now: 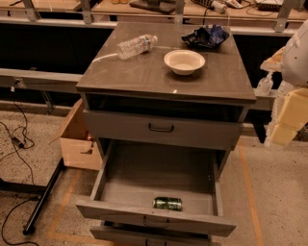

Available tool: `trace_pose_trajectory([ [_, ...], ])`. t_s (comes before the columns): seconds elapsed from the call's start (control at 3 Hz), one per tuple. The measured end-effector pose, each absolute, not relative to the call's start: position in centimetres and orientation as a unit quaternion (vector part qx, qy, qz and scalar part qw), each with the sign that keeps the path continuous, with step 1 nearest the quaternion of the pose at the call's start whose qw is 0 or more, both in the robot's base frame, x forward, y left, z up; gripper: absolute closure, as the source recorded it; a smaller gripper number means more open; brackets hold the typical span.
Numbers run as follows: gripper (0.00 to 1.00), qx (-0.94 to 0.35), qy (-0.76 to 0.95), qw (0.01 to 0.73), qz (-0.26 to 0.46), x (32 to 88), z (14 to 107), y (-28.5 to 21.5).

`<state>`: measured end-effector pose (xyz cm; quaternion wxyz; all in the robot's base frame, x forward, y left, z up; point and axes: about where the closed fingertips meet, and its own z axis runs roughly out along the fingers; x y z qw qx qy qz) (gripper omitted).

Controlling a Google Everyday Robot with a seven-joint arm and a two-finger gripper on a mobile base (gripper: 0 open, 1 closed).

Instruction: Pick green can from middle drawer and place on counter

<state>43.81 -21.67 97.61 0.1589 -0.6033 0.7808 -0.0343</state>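
Note:
The green can [168, 203] lies on its side in the open middle drawer [120, 211], close behind the drawer's front panel, right of centre. The drawer is pulled far out toward me. The counter [144, 72] is the cabinet's glossy grey-brown top above it. My gripper [284, 127] hangs at the right edge of the view, beside the cabinet's right side above counter height. It is well above and to the right of the can, and holds nothing that I can see.
On the counter lie a clear water bottle [136, 46], a white bowl [184, 61] and a crumpled blue bag [206, 36]. The top drawer [161, 129] is shut. A cardboard box [77, 139] stands left of the cabinet, with cables [19, 139] on the floor. A workbench [144, 7] runs behind.

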Motion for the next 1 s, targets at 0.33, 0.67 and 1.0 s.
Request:
trace_pose_trajectory([
  [0.33,0.0,-0.603,0.781,0.159,-0.034,43.8,97.6,-21.7],
  [0.67,0.0,-0.591,0.786,0.177,-0.025,43.8,96.0,-21.5],
  [1.0,0.0,-0.573,0.794,0.204,-0.018,42.9,90.1,-20.2],
])
